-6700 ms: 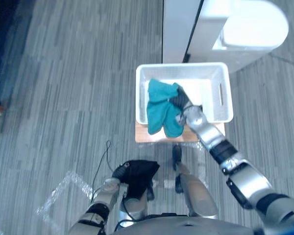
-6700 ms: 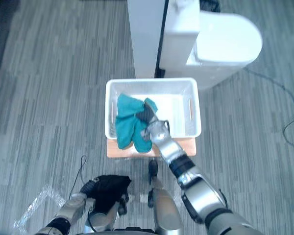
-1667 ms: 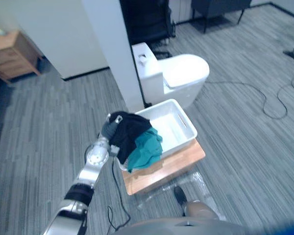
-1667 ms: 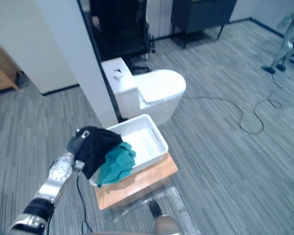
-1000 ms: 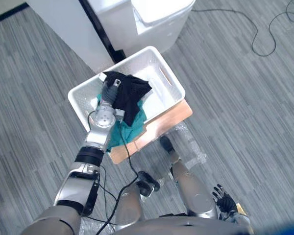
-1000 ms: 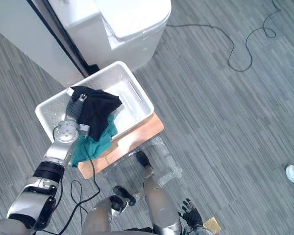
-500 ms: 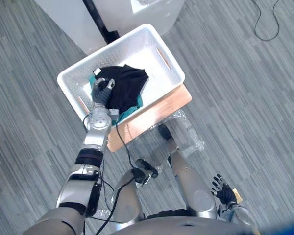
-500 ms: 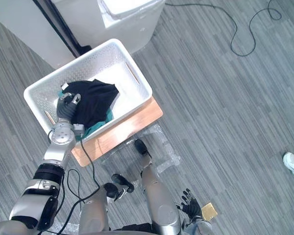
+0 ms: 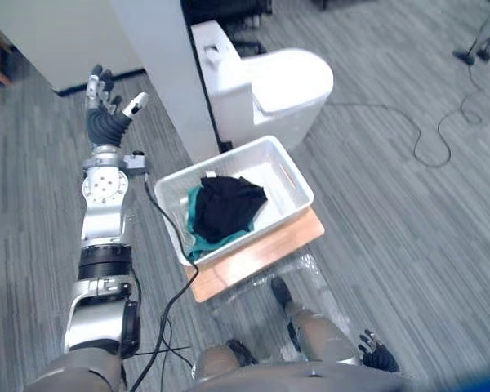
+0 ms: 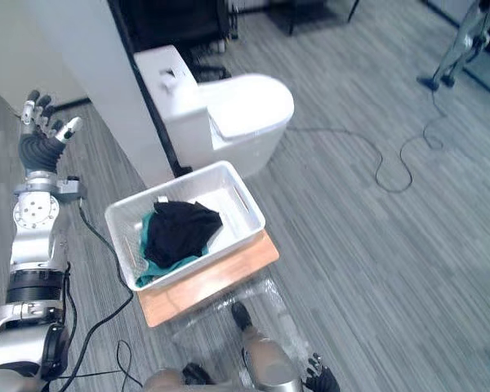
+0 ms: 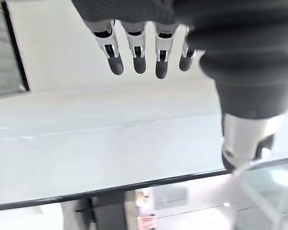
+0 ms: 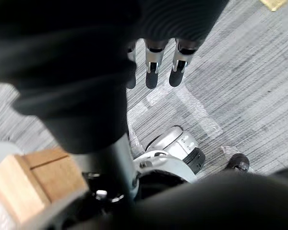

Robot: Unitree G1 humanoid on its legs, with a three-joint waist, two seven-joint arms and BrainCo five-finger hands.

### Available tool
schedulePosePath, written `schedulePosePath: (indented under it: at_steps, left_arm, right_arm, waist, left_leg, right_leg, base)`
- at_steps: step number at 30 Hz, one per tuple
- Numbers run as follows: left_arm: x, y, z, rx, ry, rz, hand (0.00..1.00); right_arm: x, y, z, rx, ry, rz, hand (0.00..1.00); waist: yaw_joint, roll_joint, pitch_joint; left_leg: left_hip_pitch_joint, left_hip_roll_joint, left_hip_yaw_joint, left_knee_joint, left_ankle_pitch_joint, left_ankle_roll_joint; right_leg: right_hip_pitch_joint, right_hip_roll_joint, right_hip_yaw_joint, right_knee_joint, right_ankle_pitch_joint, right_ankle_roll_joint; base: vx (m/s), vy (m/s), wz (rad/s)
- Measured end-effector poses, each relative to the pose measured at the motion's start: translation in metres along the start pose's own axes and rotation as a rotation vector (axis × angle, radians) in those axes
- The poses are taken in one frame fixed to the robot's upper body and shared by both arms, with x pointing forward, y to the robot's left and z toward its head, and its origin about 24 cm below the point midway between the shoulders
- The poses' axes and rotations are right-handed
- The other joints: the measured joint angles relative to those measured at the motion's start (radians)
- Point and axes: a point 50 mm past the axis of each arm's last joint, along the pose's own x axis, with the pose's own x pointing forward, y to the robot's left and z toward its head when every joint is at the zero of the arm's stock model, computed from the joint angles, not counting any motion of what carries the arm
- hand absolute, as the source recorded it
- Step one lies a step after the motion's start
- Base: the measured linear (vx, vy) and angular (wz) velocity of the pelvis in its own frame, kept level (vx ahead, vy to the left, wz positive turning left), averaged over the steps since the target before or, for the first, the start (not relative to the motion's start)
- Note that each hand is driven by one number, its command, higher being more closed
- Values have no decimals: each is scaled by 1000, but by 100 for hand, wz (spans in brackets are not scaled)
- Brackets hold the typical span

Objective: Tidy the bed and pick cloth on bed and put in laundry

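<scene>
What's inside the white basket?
In the basket, a black cloth lies on top of a teal cloth whose edges peek out. Anything beneath them is covered, so it cannot be seen.

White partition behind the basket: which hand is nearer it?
Left. The left hand is raised open just left of the partition; the right hand hangs low, well away.

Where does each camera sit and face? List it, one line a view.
Left eye view: on head, down at basket holding black cloth; raised left robot hand shows.
Right eye view: beside it, same scene.
Left wrist view: along straight fingers toward a white wall.
Right wrist view: along right robot hand toward the floor.
Shared: both eyes show the toilet.
</scene>
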Motion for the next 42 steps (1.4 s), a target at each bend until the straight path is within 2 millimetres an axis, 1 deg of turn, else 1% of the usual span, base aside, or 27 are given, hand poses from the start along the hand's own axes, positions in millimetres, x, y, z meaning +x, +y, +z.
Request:
schedulePosePath:
  at_steps: [4, 6, 8, 10, 11, 12, 14, 15, 17, 18, 19, 20, 21, 22, 24, 25, 27, 28, 30, 31, 33, 34, 36, 37, 39, 41, 42]
  left_arm:
    - [-2, 2, -2, -108, 38, -7, 0]
    - [-7, 9, -3, -154, 64, 15, 0]
    - [-9, 16, -2, -169, 79, 49, 0]
    - [-12, 31, -2, -181, 90, 113, 0]
    - [-16, 45, 1, -184, 89, 169, 0]
    - [-20, 60, 5, -179, 88, 226, 0]
    - [-24, 74, 6, -160, 102, 282, 0]
    - [-31, 91, 5, -178, 135, 343, 0]
    - [-41, 107, -1, -197, 179, 398, 0]
    - [-52, 123, -9, -189, 237, 445, 0]
    - [-64, 138, -21, -196, 309, 502, 0]
    - [-71, 145, -28, -196, 346, 532, 0]
    - [-88, 159, -42, -198, 430, 575, 0]
    - [-97, 164, -49, -198, 474, 589, 0]
    - [-136, 180, -78, -201, 655, 621, 0]
    - [-146, 182, -85, -201, 699, 620, 0]
    - [-189, 186, -108, -163, 865, 603, 0]
    - [-200, 185, -115, -156, 907, 599, 0]
    - [-246, 169, -141, -179, 1053, 572, 0]
    - [-265, 158, -151, -210, 1113, 560, 0]
    - [-321, 119, -176, -267, 1282, 517, 0]
    - [-334, 108, -181, -274, 1324, 500, 0]
    - [-383, 61, -192, -304, 1495, 427, 0]
    - [-393, 50, -193, -307, 1535, 406, 0]
    - [-421, 19, -194, -304, 1650, 375, 0]
    - [-425, 20, -194, -238, 1669, 364, 0]
    - [-428, 18, -194, -205, 1690, 373, 0]
  right_arm:
    - [-3, -2, -15, -39, 76, -9, 0]
    - [-5, -5, -21, -28, 103, -19, 0]
    - [-5, -5, -22, -27, 110, -20, 0]
    - [-6, -6, -25, -30, 123, -21, 0]
    - [-6, -6, -27, -35, 136, -21, 0]
    - [-6, -6, -29, -41, 149, -21, 0]
    - [-7, -7, -32, -41, 170, -22, 0]
    - [-7, -7, -34, -42, 186, -23, 0]
    - [-8, -9, -35, -42, 196, -25, 0]
    - [-8, -9, -36, -43, 209, -24, 0]
    - [-8, -9, -37, -40, 217, -20, 0]
    - [-8, -9, -37, -40, 218, -19, 0]
    - [-7, -8, -36, -42, 221, -15, 0]
    - [-7, -7, -37, -44, 226, -13, 0]
    - [-6, -7, -37, -49, 234, -10, 0]
    - [-7, -7, -37, -48, 238, -11, 0]
    - [-6, -11, -35, -53, 237, -17, 0]
    - [-5, -11, -34, -53, 235, -17, 0]
    - [-5, -13, -32, -40, 229, -19, 0]
    - [-5, -13, -32, -40, 229, -15, 0]
    - [-5, -14, -32, -41, 233, -13, 0]
    - [-5, -14, -32, -40, 235, -12, 0]
    - [-5, -14, -32, -43, 235, -12, 0]
    - [-5, -14, -32, -44, 235, -13, 0]
    - [-5, -14, -32, -60, 233, -19, 0]
    - [-5, -14, -33, -71, 225, -24, 0]
    - [-5, -15, -31, -89, 212, -29, 0]
  waist:
    - [3, 0, -34]
    - [7, 5, -51]
    - [16, 5, -51]
    - [28, 4, -57]
    - [31, 1, -65]
    - [40, -2, -72]
    - [61, -3, -75]
    - [75, -3, -78]
    - [86, -5, -88]
    - [103, -8, -100]
    - [114, -8, -108]
    - [115, -6, -111]
    - [117, -11, -120]
    - [118, -12, -125]
    - [136, -16, -129]
    - [138, -15, -129]
    - [140, -14, -130]
    - [140, -12, -130]
    - [143, -3, -131]
    - [142, 1, -132]
    - [142, 7, -135]
    - [142, 7, -135]
    - [143, 7, -135]
    - [142, 7, -135]
    - [144, 9, -138]
    - [150, 10, -138]
    - [151, 13, -139]
  left_leg:
    - [7, -22, -32, -34, 19, 5]
    - [10, -37, -55, -58, 36, 8]
    - [20, -50, -73, -81, 51, 8]
    - [25, -57, -95, -103, 66, 9]
    - [23, -62, -111, -117, 76, 10]
    - [22, -70, -132, -136, 90, 10]
    - [23, -75, -150, -154, 102, 10]
    - [23, -80, -180, -169, 113, 12]
    - [22, -81, -199, -174, 118, 12]
    - [21, -84, -213, -186, 126, 10]
    - [22, -87, -223, -198, 135, 8]
    - [23, -89, -228, -204, 139, 10]
    - [25, -92, -244, -216, 147, 10]
    - [26, -93, -248, -221, 150, 9]
    - [34, -93, -253, -227, 152, 10]
    - [34, -93, -253, -229, 152, 10]
    - [35, -95, -255, -235, 156, 10]
    - [36, -95, -255, -235, 156, 10]
    - [41, -95, -255, -238, 156, 10]
    - [43, -95, -256, -238, 156, 9]
    - [44, -94, -258, -241, 156, 9]
    - [44, -93, -258, -241, 156, 9]
    - [49, -91, -258, -248, 157, 6]
    - [54, -91, -257, -253, 158, 4]
    - [64, -86, -255, -258, 158, 1]
    - [64, -80, -253, -258, 159, -2]
    - [66, -77, -249, -258, 159, -5]
  right_leg:
    - [25, -22, -31, -17, -1, 0]
    - [34, -36, -43, -26, 0, 1]
    - [48, -46, -66, -31, 1, 1]
    - [59, -53, -88, -36, 0, -1]
    - [61, -59, -101, -42, -2, -2]
    - [65, -66, -124, -49, -2, -3]
    - [75, -73, -147, -55, -3, -5]
    - [87, -80, -170, -64, -5, -8]
    - [94, -84, -191, -67, -9, -12]
    - [96, -85, -206, -70, -11, -14]
    - [102, -88, -214, -78, -12, -14]
    - [105, -90, -222, -84, -11, -14]
    - [115, -95, -238, -91, -11, -14]
    - [118, -96, -244, -94, -11, -14]
    - [132, -97, -256, -102, -11, -14]
    - [132, -98, -258, -102, -11, -14]
    - [133, -100, -261, -102, -11, -13]
    - [133, -100, -261, -102, -12, -13]
    - [139, -100, -263, -104, -13, -13]
    - [142, -100, -264, -105, -14, -13]
    - [146, -100, -267, -110, -17, -12]
    - [146, -99, -269, -110, -21, -8]
    - [151, -97, -274, -113, -24, -8]
    - [156, -97, -275, -116, -24, -8]
    - [167, -91, -277, -121, -29, -9]
    - [167, -85, -276, -122, -29, -10]
    - [167, -81, -273, -122, -30, -11]
  base:
    - [-59, -13, 29]
    - [-14, -7, 24]
    - [4, -20, 32]
    - [9, -36, 39]
    - [29, -46, 44]
    - [32, -46, 46]
    - [33, -37, 48]
    - [33, -26, 57]
    - [29, -17, 43]
    - [29, -21, 36]
    - [27, -22, 30]
    - [24, -18, 38]
    - [19, -14, 32]
    - [22, -16, 32]
    - [6, -19, 12]
    - [-13, -18, 5]
    - [-10, -20, 5]
    - [0, 0, 0]
    - [0, 0, 0]
    - [0, 0, 0]
    - [7, -7, 4]
    - [11, -13, 5]
    - [18, -16, 6]
    - [26, -12, 6]
    - [37, -15, 3]
    - [31, -32, -3]
    - [32, -35, -9]
